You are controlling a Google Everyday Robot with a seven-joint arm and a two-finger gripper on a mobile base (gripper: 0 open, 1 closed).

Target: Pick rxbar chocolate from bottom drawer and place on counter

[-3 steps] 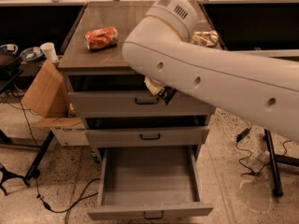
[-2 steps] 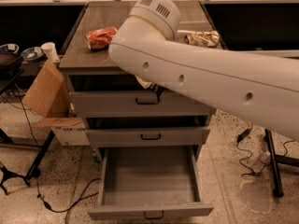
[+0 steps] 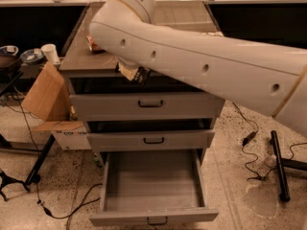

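Note:
My white arm crosses the view from the right to the upper left. The gripper (image 3: 132, 73) pokes out under the arm at the counter's front edge, above the top drawer. It is shut on the rxbar chocolate (image 3: 142, 74), a small black wrapper with white print. The bottom drawer (image 3: 153, 218) is pulled wide open and its grey inside is bare. The counter (image 3: 84, 57) is the glossy grey-brown cabinet top, mostly hidden by the arm. An orange drink can (image 3: 92, 43) lies on it, mostly hidden behind the arm.
The top drawer (image 3: 147, 105) and middle drawer (image 3: 151, 140) stand slightly ajar. A cardboard box (image 3: 44, 94), a white cup (image 3: 50, 53) and bowls (image 3: 29, 55) are on the left. Cables and a black stand leg (image 3: 280, 167) lie on the floor.
The arm has swung left and further across the counter, carrying the gripper and the black bar left along the counter's front edge. It now hides more of the counter top.

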